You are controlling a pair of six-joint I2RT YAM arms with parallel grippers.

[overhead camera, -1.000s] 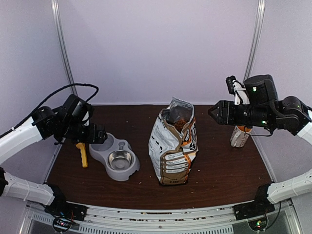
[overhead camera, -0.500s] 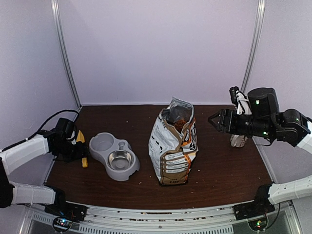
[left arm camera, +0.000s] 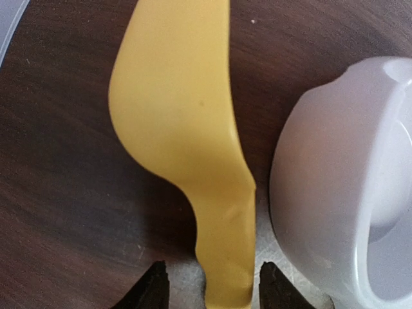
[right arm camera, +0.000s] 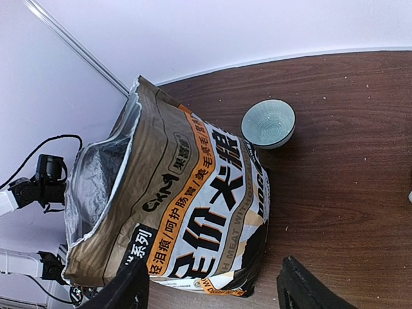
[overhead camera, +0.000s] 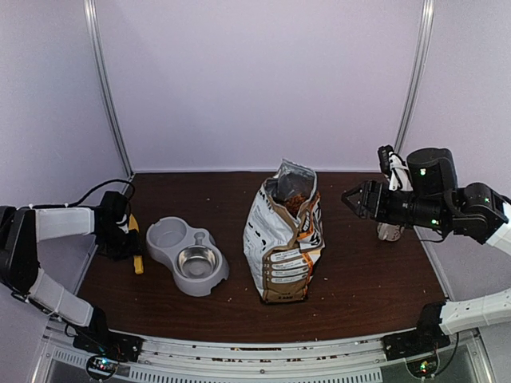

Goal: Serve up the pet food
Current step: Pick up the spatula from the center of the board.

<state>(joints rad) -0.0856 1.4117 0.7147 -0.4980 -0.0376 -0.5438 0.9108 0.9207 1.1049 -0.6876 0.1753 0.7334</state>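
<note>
Presently the L gripper (left arm camera: pixel 215 286) sits low at the left side of the table (overhead camera: pixel 367 279), jaws at a middling width either side of the handle of a yellow scoop (left arm camera: pixel 183 122). The scoop lies flat just beside a grey feeder (overhead camera: pixel 188 257). A slim gap shows by one finger, so it reads as not yet pinched. The R gripper (overhead camera: pixel 357 199) hovers right of the bag (overhead camera: pixel 283 239), jaws wide, holding nothing. The kibble (overhead camera: pixel 294 194) is inside the upright bag mid-table, a brown mass in its open mouth. Step in hand, by judgement: grasping the scoop. To do it well, the pinch should land square and centred on the handle, firm enough that the scoop won't swivel when loaded. The fingers should keep clear of the feeder wall, v. close on one side, w/ a straight lift before any swing toward the bag. Only the top cam shows the kibble and the full layout. Only the L wrist cam shows the gap at the handle, too small to judge from above. Only the R wrist cam shows a small teal bowl (right arm camera: pixel 268 123) behind the bag.
</note>
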